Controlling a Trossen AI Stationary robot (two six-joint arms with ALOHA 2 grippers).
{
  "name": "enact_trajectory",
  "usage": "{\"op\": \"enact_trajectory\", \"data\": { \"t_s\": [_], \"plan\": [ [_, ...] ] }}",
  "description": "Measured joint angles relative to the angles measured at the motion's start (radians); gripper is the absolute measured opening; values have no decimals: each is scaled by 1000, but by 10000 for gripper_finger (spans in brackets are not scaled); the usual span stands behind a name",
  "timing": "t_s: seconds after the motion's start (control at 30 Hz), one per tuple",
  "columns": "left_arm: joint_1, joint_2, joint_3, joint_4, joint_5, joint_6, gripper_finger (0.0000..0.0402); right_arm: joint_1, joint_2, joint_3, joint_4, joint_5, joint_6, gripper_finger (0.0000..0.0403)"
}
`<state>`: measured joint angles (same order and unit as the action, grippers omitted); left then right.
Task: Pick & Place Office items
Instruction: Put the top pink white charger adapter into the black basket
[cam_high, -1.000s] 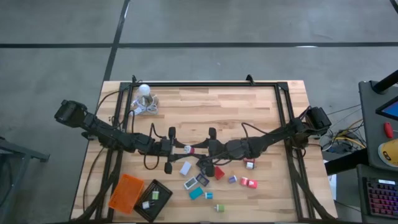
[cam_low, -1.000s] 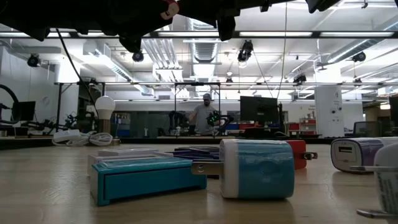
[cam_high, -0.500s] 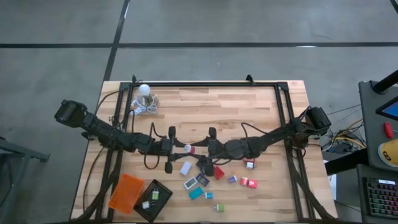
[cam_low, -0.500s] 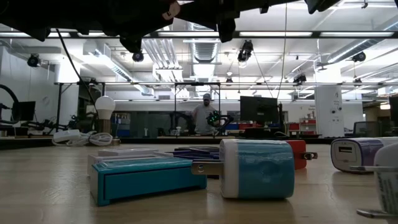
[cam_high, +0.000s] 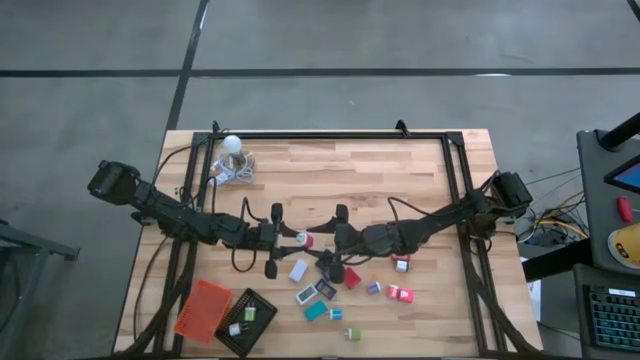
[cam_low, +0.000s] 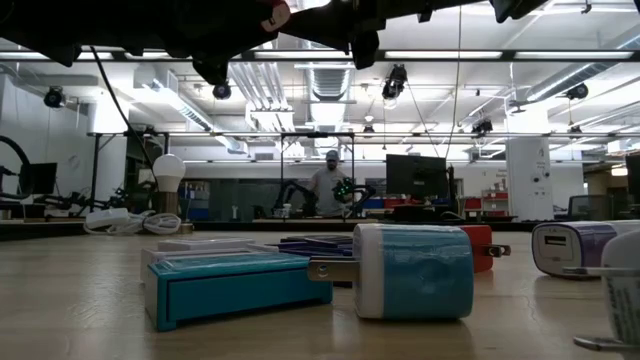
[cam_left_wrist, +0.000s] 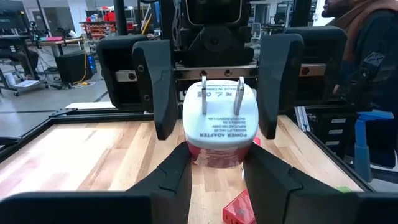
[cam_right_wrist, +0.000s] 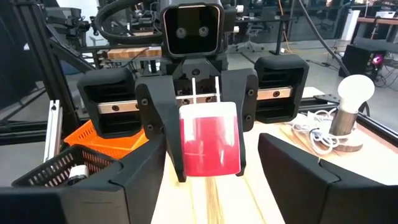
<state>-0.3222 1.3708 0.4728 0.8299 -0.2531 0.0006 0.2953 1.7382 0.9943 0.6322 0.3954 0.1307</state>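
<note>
Left wrist view: left gripper (cam_left_wrist: 216, 171) jaws clamping red-and-white power adapter (cam_left_wrist: 219, 127) above surface centre, prongs pointing away from right gripper (cam_left_wrist: 214, 84); its jaws standing spread, flanking adapter, gripping nothing.

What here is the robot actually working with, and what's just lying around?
Job:
red-and-white adapter, gripped by the left gripper, with the open right gripper flanking it
teal box
teal charger
red piece

Lying about:
light bulb with coiled cord
person beyond the table
</note>
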Motion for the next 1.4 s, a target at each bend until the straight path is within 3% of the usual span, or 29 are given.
{"op": "enact_trajectory", "data": {
  "t_s": [0.27,0.6,1.03,1.17,1.4],
  "plan": [
    [-1,-3,-2,-16,0,3,119,31,-35,0,-47,-6,0,273],
    [-3,-75,-2,-82,3,-8,119,95,-157,0,-467,-6,129,285],
    [-83,-249,0,-466,61,-88,119,101,-169,-2,-691,-4,341,288],
    [-118,-305,4,-591,150,-157,119,102,-167,-4,-688,-4,341,293],
    [-182,-334,47,-880,358,-485,119,101,-166,-7,-688,-2,333,293]
  ]
}}
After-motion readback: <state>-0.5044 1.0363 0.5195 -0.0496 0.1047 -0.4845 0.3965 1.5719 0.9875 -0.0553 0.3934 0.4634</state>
